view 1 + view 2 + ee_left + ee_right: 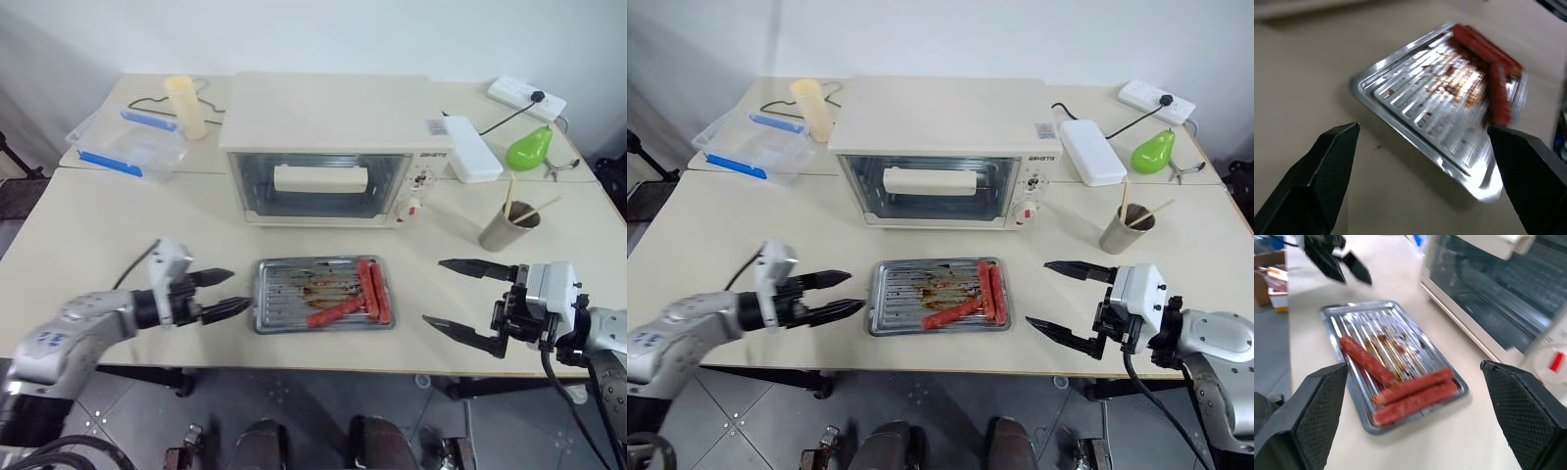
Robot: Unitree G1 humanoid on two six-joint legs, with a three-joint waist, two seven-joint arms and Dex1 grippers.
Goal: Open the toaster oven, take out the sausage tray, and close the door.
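Note:
The cream-white toaster oven (333, 147) stands at the table's back middle. Its glass door (321, 184) with the white bar handle (320, 177) is shut. In front of it the shiny sausage tray (322, 294) lies flat on the table, with three red sausages (370, 291) at its right end. My left gripper (221, 294) hovers just left of the tray, open, nothing between its fingers. My right gripper (458, 294) hangs open to the tray's right, apart from it. In the right wrist view the tray (1391, 360) lies before the oven (1498, 293).
A clear plastic box with blue clips (127, 142) and a cream cylinder (186, 106) stand at the back left. A white power pack (472, 149), a green pear-shaped object (529, 147) and a power strip (527, 98) are back right. A metal cup with chopsticks (507, 225) stands right of the oven.

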